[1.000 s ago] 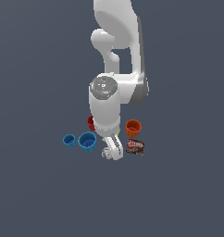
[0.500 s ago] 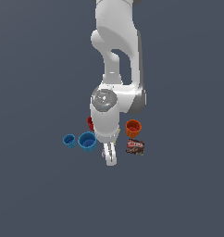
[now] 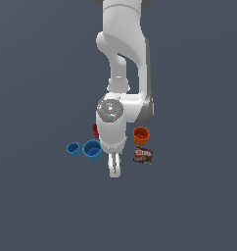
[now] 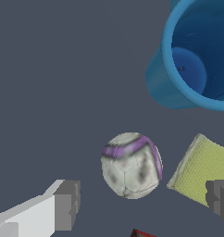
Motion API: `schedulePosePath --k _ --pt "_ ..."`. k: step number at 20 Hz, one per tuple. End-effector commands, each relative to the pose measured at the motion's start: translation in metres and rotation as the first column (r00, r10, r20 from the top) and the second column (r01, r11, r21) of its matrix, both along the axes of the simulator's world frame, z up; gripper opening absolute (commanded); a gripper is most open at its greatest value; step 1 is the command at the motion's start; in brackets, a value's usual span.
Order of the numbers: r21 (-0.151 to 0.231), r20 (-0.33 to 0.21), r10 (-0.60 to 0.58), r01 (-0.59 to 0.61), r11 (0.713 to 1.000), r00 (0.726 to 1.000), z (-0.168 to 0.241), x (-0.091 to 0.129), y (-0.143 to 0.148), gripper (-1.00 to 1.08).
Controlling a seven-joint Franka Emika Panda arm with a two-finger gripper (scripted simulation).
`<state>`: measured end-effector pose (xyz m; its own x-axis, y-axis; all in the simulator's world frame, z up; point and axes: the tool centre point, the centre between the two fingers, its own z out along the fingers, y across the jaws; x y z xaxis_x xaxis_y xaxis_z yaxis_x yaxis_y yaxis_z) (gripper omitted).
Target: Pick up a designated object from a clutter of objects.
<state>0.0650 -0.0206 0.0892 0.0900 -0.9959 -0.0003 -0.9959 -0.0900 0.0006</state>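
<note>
Claw (image 4: 139,206) spread wide, straddling the small mottled whitish-grey ball (image 4: 131,165).
Approach step; next, descend and close.

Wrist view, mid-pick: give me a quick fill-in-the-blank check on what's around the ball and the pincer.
1. The ball lies between the two ____ of the pincer.
2. The pincer is ____, not yet touching the ball.
3. The flat pad beside the ball is ____ in colour.
4. The big cup near the ball is ____.

Missing words: fingers; open; yellow-green; blue
</note>
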Motion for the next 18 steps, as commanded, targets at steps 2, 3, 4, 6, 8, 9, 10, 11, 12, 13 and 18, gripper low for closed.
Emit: schedulePosePath --k 2,3,4,6,8,9,10,11,12,13,18 --pt "0.000 0.000 0.000 0.000 1.000 1.000 0.000 0.000 0.000 1.00" --pt "0.000 0.000 0.000 0.000 1.000 1.000 -0.002 0.000 0.000 1.00" --pt "0.000 0.000 0.000 0.000 1.000 1.000 -0.003 0.000 0.000 1.00" --pt "0.000 0.000 -0.001 0.001 1.000 1.000 -0.009 0.000 0.000 1.00" --pt "0.000 0.000 -0.002 0.002 1.000 1.000 -0.018 -0.001 0.000 1.00" --pt "0.000 0.000 -0.003 0.003 1.000 1.000 -0.024 -0.001 0.000 1.00" --pt "0.000 0.000 -0.003 0.003 1.000 1.000 -0.030 -0.001 0.000 1.00" --pt "0.000 0.000 -0.004 0.004 1.000 1.000 -0.035 -0.001 0.000 1.00" --pt "0.000 0.000 -0.004 0.004 1.000 1.000 -0.039 -0.001 0.000 1.00" --pt "0.000 0.000 -0.004 0.004 1.000 1.000 -0.043 -0.001 0.000 1.00" --pt "0.000 0.000 -0.005 0.005 1.000 1.000 -0.051 0.000 0.000 1.00"
